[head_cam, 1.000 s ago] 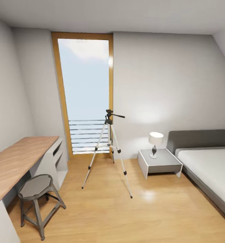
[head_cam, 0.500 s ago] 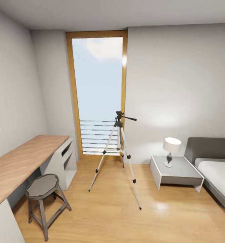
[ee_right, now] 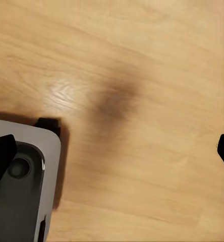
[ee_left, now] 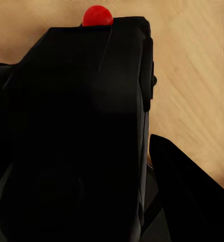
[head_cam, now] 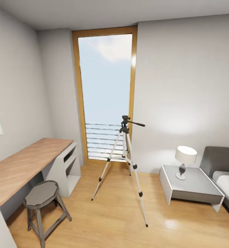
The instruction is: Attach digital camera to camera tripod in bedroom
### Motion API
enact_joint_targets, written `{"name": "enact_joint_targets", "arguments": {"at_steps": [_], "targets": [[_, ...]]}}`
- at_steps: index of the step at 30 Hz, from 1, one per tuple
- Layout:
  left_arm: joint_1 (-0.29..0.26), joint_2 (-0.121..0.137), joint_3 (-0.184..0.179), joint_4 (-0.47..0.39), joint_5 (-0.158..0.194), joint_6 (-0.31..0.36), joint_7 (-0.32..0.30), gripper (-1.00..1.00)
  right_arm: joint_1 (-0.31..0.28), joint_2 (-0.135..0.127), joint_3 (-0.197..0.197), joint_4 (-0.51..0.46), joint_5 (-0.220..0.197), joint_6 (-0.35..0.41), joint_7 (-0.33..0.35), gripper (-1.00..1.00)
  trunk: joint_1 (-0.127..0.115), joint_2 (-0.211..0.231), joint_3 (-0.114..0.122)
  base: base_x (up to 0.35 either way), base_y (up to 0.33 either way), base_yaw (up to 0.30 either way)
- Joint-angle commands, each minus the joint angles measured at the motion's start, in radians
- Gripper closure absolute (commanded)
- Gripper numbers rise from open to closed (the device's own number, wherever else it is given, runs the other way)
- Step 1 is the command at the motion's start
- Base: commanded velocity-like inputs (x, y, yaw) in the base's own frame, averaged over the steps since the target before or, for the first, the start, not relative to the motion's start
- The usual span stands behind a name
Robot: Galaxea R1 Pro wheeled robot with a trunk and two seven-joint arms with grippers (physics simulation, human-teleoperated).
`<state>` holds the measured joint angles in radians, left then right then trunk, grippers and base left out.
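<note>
With the left gripper (ee_left: 142, 201) clamped on the digital camera (ee_left: 81, 126), approach the camera tripod (head_cam: 125, 158) at frame centre squarely; right gripper (ee_right: 112, 151) spread empty.

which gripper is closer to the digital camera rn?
Left. In the left wrist view the digital camera sits right between the fingers of the left gripper, apparently held. The right gripper is open over bare wood floor, no camera near it.

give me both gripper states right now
Left gripper: shut on the digital camera.
Right gripper: open, holding nothing.
</note>
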<state>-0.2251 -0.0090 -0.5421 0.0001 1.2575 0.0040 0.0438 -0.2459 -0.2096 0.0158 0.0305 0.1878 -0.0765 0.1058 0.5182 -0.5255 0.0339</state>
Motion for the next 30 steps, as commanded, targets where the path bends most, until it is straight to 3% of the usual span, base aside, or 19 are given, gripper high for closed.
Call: {"name": "enact_joint_targets", "arguments": {"at_steps": [1, 30], "targets": [[0.000, 0.000, -0.009, 0.000, 0.005, 0.001, 0.004, 1.00, -0.001, -0.001, 0.001, 0.003, 0.005, -0.006, 0.002, -1.00, 0.001, 0.000, 0.000, 0.294, -0.202, 0.012], [0.000, -0.008, -0.009, 0.000, 0.002, 0.001, 0.005, 1.00, -0.001, -0.006, 0.002, 0.003, 0.007, -0.005, 0.002, -1.00, 0.001, 0.000, 0.000, 0.294, -0.202, 0.001]]}}
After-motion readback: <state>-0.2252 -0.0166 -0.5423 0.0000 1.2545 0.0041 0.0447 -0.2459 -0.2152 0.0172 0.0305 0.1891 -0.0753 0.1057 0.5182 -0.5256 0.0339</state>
